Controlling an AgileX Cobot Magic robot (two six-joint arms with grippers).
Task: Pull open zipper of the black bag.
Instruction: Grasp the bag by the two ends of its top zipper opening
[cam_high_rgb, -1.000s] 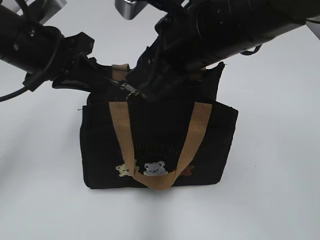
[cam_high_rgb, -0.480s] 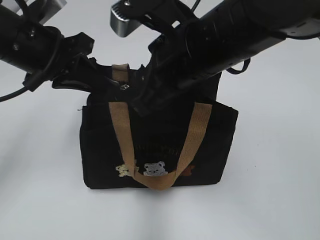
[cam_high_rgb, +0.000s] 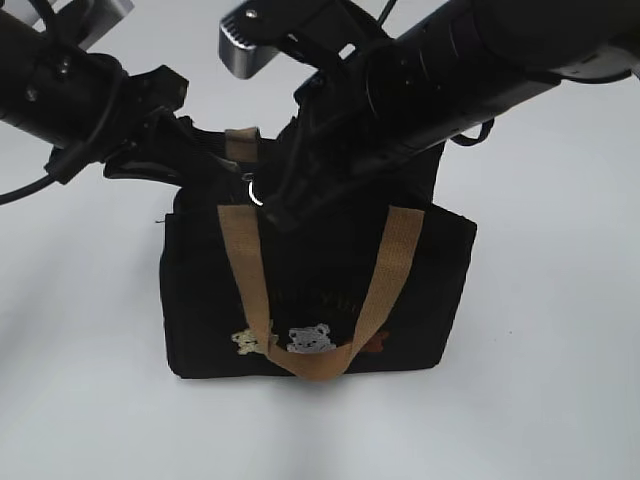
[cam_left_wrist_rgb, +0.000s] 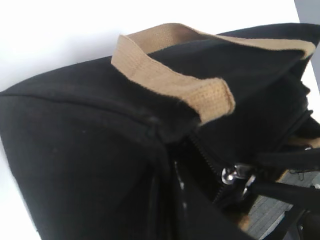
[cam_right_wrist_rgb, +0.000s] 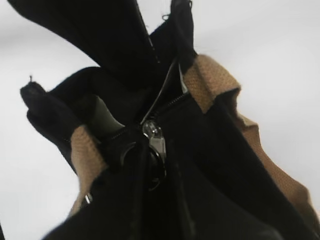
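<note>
White tabletop (cam_high_rgb: 560, 400) carries the black bag (cam_high_rgb: 320, 290), upright near the mid of the surface, no edges or corners in shot to fix it closer. Tan handle (cam_high_rgb: 245, 270) hangs down its front face. Bag interior not visible, so contents: can't tell.

Left gripper (cam_high_rgb: 185, 150) is at the bag's top left end w/ jaws pressed together; looks like it's pinching fabric by the zipper (cam_left_wrist_rgb: 207, 157) start to brace the bag, but the contact itself is hidden.

Right gripper (cam_high_rgb: 270, 205) comes in from upper right, tips down at the silver pull tab (cam_right_wrist_rgb: 156, 140) on the top edge, left of centre. In the right wrist view the jaws stand narrow on either side of the tab; firm pinch or not, can't tell.

Step, as I read it: grasping the tab, zipper seemingly at its start. Next: confirm the pinch, then draw the tab along the top edge toward the bag's right end while left holds the bag steady.
</note>
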